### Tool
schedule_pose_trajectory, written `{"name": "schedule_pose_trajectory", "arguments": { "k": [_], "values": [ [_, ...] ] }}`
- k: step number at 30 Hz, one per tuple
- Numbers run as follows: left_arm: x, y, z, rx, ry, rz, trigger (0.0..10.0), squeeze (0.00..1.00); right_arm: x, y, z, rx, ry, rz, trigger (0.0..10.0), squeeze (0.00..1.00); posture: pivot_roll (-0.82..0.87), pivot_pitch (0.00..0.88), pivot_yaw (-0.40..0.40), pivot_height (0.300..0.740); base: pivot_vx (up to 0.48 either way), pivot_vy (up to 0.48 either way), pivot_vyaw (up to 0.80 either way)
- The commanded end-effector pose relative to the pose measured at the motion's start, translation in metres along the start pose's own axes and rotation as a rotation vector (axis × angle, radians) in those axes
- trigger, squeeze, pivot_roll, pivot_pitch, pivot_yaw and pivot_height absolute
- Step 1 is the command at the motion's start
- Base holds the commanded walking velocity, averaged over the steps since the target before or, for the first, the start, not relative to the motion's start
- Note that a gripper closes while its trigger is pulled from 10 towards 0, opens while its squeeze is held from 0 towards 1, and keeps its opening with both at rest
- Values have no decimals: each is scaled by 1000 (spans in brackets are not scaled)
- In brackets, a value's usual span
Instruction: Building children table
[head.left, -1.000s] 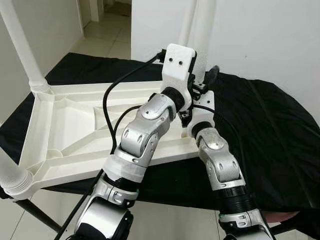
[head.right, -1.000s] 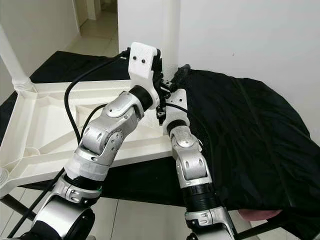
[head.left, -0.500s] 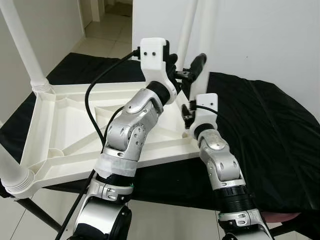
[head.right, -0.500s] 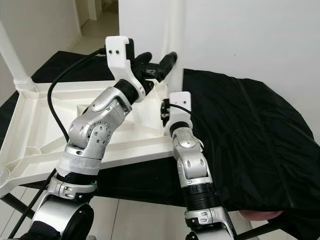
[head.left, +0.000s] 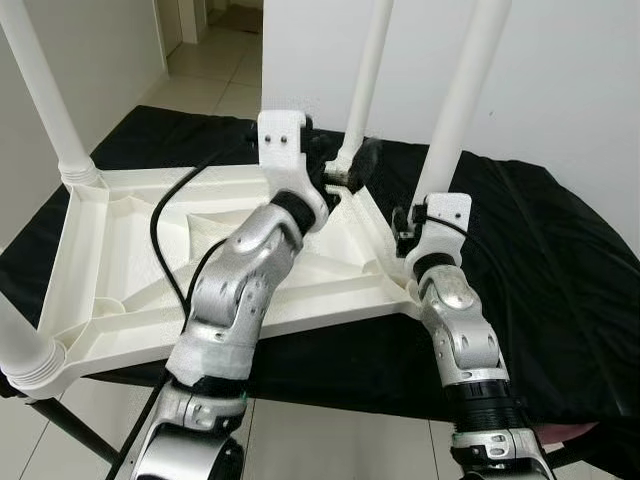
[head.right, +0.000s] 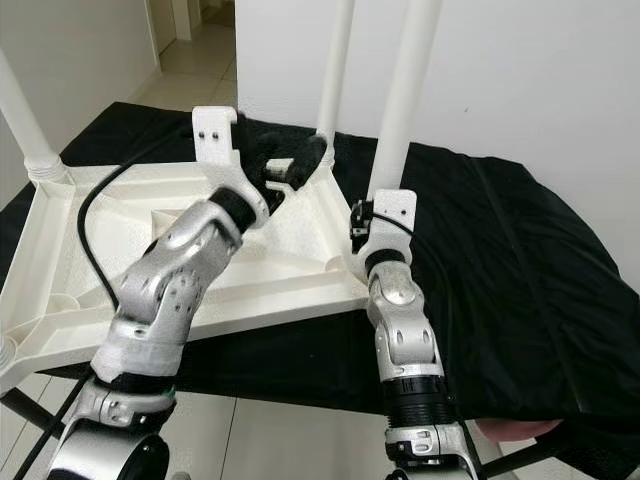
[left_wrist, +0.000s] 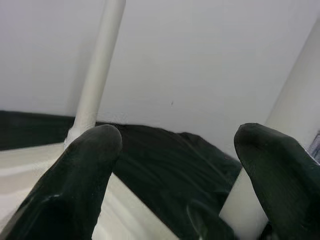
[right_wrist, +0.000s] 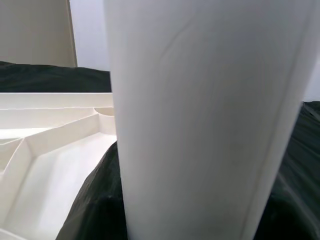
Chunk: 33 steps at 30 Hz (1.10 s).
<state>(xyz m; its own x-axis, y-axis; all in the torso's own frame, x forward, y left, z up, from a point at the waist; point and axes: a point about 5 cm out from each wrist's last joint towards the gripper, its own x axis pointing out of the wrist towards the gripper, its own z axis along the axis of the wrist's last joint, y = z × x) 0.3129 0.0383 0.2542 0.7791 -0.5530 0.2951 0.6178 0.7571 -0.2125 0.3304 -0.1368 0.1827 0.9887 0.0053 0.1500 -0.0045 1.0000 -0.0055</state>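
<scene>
The upturned white tabletop (head.left: 120, 260) is lying on the black-draped surface (head.left: 560, 270), and the right gripper (head.left: 425, 215) is standing a white leg (head.left: 462, 95) at its near corner socket; I cannot tell how its jaws are set. Beside that leg the left gripper (left_wrist: 175, 150) is hovering with jaws wide and empty. Seating and twisting the leg home looks next.

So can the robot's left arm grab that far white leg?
Probably yes. The left gripper hangs open well short of the far leg, with nothing between them. The right gripper is at the near leg.

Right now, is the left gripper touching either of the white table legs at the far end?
Apart. The left wrist view shows the left gripper open, with black cloth between its fingers, the far leg behind one and the near leg behind the other.
</scene>
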Motion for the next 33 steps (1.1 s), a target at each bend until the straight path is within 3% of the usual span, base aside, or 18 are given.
{"name": "schedule_pose_trajectory", "arguments": {
  "k": [1, 3, 12, 18, 28, 33],
  "values": [
    [-1, -9, -6, 33, 27, -79, 10000, 0, -2, -3, 2, 12, -32, -2, 10000, 0, 37, 0, -120, 740, 0, 0, 0],
    [-7, -2, -27, 112, 101, -59, 10000, 0, -5, -4, 0, 20, -54, 1, 10000, 0, 35, 0, -121, 740, 0, 0, 0],
    [-17, 5, -51, 134, 203, -51, 10000, 0, -8, -12, -9, 1, -61, -27, 10000, 0, 32, 0, -122, 740, 0, 0, 0],
    [-30, -6, -68, 167, 277, -129, 10000, 0, -14, -29, -25, -30, -46, -87, 10000, 0, 23, 0, -115, 740, 0, 0, 0],
    [-41, -19, -77, 251, 315, -259, 10000, 0, -21, -37, -36, -28, -28, -112, 10000, 0, 29, 0, -113, 740, 0, 0, 0],
    [-47, -24, -86, 282, 398, -331, 10000, 0, -25, -41, -48, -32, -11, -121, 10000, 0, 31, 0, -109, 740, 0, 0, 0]
  ]
}}
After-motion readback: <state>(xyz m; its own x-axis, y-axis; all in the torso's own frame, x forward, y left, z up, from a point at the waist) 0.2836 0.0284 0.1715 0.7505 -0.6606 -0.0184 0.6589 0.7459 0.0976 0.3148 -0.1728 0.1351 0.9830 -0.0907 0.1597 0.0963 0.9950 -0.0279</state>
